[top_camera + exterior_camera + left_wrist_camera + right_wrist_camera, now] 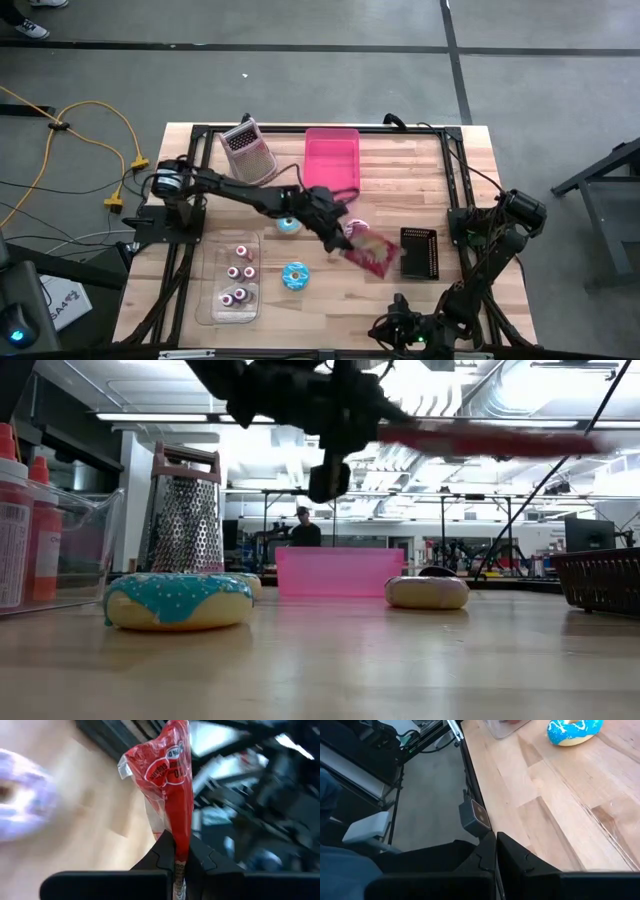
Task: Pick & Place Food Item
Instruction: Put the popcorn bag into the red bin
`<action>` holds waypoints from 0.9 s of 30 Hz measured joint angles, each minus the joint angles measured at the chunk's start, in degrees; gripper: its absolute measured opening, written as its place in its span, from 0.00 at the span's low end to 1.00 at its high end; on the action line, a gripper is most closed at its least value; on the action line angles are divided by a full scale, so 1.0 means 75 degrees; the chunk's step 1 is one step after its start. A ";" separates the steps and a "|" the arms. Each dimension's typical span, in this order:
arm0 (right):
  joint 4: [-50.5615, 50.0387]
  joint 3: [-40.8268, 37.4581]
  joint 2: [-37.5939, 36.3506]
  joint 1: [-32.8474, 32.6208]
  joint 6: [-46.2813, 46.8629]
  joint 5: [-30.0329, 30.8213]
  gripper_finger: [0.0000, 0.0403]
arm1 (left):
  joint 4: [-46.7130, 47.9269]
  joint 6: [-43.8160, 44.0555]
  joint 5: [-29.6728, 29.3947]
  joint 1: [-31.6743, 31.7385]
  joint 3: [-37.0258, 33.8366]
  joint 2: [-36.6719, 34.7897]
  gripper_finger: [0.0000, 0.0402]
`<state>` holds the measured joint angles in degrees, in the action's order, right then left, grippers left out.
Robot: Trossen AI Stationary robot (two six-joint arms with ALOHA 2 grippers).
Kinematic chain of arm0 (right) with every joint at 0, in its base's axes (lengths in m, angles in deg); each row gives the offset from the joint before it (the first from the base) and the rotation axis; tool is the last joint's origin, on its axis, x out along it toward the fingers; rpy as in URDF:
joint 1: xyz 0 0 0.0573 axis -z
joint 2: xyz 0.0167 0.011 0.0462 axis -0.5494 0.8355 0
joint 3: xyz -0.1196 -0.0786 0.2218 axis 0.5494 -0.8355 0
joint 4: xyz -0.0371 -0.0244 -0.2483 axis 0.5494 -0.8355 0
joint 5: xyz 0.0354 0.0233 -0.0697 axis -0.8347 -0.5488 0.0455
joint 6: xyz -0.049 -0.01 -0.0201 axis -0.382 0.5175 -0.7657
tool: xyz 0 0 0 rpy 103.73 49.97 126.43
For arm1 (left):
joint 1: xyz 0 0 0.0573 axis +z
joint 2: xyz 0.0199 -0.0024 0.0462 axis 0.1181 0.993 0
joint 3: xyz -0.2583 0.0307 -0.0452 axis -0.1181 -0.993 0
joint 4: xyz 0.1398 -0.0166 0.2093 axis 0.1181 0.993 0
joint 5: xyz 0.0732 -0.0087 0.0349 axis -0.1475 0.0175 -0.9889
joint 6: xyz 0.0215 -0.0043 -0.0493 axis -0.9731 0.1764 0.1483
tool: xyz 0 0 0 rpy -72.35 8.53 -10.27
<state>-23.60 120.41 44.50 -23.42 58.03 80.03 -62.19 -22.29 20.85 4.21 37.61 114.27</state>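
The left gripper (175, 862) was clenched on the lower edge of a red snack packet (172, 785), its fingers (161, 854) pinching the crimped plastic so the packet stood out beyond them; in the high view the same left gripper (343, 240) hung over the middle of the wooden table (440, 180), with the packet (372, 256) clear of the boards just beside a black basket (419, 254); a pale pink doughnut (357, 229) lay near it, a blue-iced doughnut (295, 276) a little nearer the front edge, and another blue one (288, 224) under the arm; a pink tray (331, 157) and a metal grater (248, 150) stood at the far side, a clear box of small bottles (234, 280) at the left; the right gripper (495, 851) was closed on nothing, at the table's front edge.
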 joint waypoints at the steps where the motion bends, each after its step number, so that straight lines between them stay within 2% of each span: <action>1: -0.0001 0.0000 0.0003 0.0000 0.0000 0.0001 0.00 | 0.0223 -0.0085 -0.0140 0.0104 0.0000 -0.0109 0.02; 5: -0.0003 0.0000 0.0003 0.0000 -0.0003 0.0000 0.00 | 0.0874 -0.0553 -0.0738 0.0469 0.0000 -0.0580 0.02; 8: -0.0005 0.0000 0.0003 0.0000 -0.0031 0.0000 0.00 | 0.1253 -0.0859 -0.1463 0.0638 0.0000 -0.0889 0.02; 10: -0.0007 0.0000 0.0004 0.0001 -0.0052 0.0003 0.00 | 0.1440 -0.0902 -0.2031 0.0715 0.0000 -0.1034 0.02; 14: -0.0050 0.0000 0.0009 0.0000 -0.0064 0.0000 0.00 | 0.1885 -0.0911 -0.2677 0.0939 0.0000 -0.1230 0.02; 20: -0.0067 0.0000 0.0009 0.0000 -0.0065 -0.0015 0.00 | 0.2628 -0.1131 -0.2863 0.1357 0.0000 -0.1469 0.02; 27: -0.0114 0.0000 0.0012 0.0000 -0.0151 0.0012 0.00 | 0.2602 -0.2145 -0.2625 0.1613 0.0000 -0.1890 0.02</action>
<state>-24.45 120.41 44.59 -23.42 56.90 80.12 -42.67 -38.38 1.16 16.31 37.61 100.10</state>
